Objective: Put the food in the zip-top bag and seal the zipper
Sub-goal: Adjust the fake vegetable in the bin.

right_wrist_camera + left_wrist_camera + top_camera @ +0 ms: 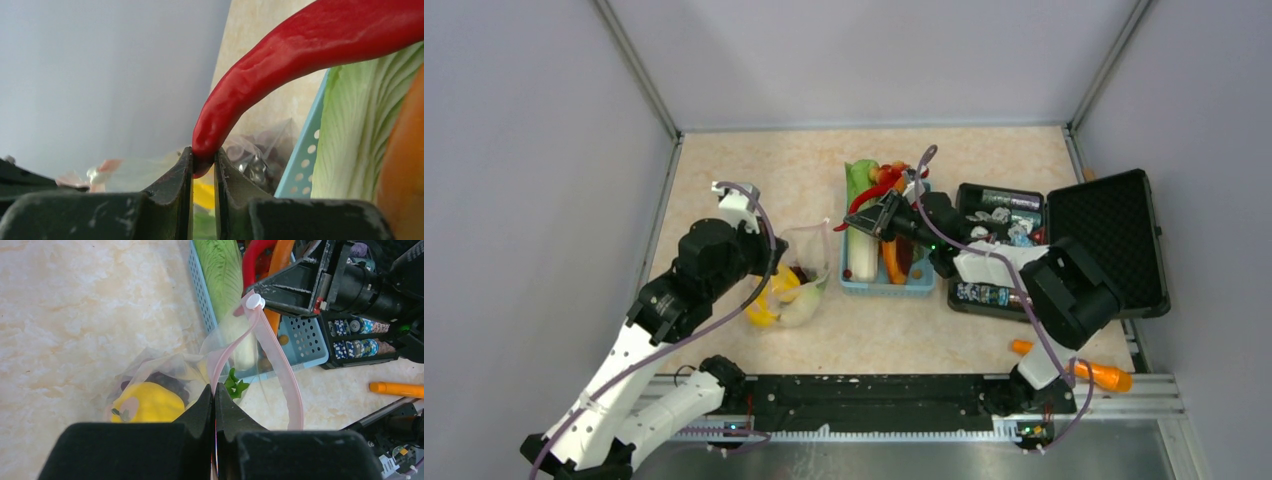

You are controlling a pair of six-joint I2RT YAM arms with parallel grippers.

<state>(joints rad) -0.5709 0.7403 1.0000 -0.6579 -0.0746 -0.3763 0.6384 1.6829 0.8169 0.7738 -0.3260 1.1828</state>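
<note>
While the left pincer point(214, 392) is clenched on the bag point(165, 365) at its mouth edge, w/ the zipper point(280, 365) pinched btwn the pads, the pink strip runs up & away from the tips in two spread halves, i.e. unsealed. The halves meet at a white slider point(255, 301), right at the nose of the right pincer point(204, 162). Bag body slumps on the counter point(75, 315) just ahead & left of the left tips. Inside it: a yellow fruit point(147, 402), a dark fruit point(162, 380) behind that, and a green leaf point(235, 386) close to the tips.

Right pincer is clamped on the chili point(300, 55), grasping only its pointed end; the rest arcs up & to the right, above the tips. Straight ahead, beyond those tips, the bag shows w/ its contents. To the tips' right: basket point(302, 155) rim, then cabbage point(360, 130), then an orange piece point(405, 160) at the frame edge.

From the top cam, the right pincer hangs over the basket's left part, near the bag. Behind it, beside its arm, sits an open black case point(1104, 230) w/ cans & packets. A loose orange piece point(1109, 377) lies on the counter by the right arm's base.
</note>
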